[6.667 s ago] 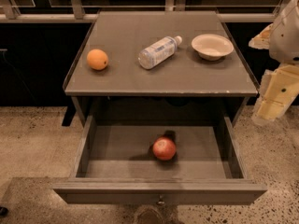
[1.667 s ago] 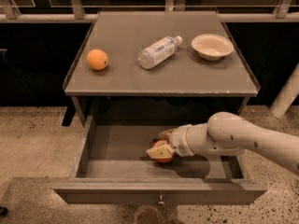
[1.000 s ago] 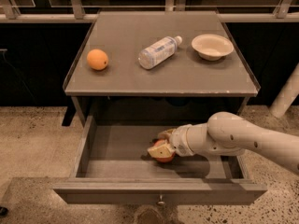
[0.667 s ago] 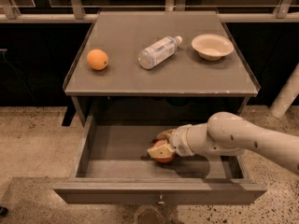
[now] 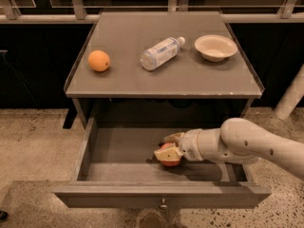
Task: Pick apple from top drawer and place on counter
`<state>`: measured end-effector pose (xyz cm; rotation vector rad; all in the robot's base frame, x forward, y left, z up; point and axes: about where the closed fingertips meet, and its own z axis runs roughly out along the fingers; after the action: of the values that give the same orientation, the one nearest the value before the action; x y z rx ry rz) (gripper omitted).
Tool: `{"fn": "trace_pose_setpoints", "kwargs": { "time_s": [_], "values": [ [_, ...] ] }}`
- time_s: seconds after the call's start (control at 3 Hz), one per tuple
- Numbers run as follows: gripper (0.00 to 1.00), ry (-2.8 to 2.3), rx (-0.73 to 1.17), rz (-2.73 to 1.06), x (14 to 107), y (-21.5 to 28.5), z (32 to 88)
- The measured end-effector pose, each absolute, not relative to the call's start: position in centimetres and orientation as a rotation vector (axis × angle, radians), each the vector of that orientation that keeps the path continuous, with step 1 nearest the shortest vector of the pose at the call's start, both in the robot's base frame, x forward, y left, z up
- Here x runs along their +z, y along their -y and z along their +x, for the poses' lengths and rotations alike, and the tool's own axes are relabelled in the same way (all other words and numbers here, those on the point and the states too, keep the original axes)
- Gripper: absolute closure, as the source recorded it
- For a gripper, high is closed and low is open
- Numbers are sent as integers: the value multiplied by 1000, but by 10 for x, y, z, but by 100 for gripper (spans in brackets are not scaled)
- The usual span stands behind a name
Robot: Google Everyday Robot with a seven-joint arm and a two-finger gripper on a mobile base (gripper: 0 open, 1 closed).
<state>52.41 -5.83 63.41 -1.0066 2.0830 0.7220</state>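
Observation:
The top drawer (image 5: 118, 196) is pulled open below the counter (image 5: 142, 80). The red-orange apple (image 5: 170, 160) lies on the drawer floor, right of centre. My gripper (image 5: 168, 147) reaches in from the right on the white arm. Its pale fingers (image 5: 166, 153) sit around the apple, one in front and one behind it. The apple looks to rest on the drawer floor.
On the counter lie an orange (image 5: 99, 61) at the left, a plastic bottle (image 5: 161, 53) on its side in the middle, and a shallow bowl (image 5: 215, 47) at the right. A knob (image 5: 163, 204) marks the drawer front. A white post (image 5: 290, 99) stands at the far right.
Since the oldest frame the arm has come down from the right into the drawer onto the apple. Over the last second the arm has moved slightly.

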Motion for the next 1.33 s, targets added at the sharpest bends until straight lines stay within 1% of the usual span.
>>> {"fn": "trace_pose_setpoints", "kwargs": {
  "time_s": [0.33, 0.67, 1.0, 1.33],
  "values": [
    [100, -1932, 923, -893, 665, 60, 518],
    [100, -1667, 1096, -798, 723, 76, 494],
    [100, -1500, 1085, -698, 793, 155, 469],
    [100, -1438, 961, -659, 872, 226, 465]
  ]
}}
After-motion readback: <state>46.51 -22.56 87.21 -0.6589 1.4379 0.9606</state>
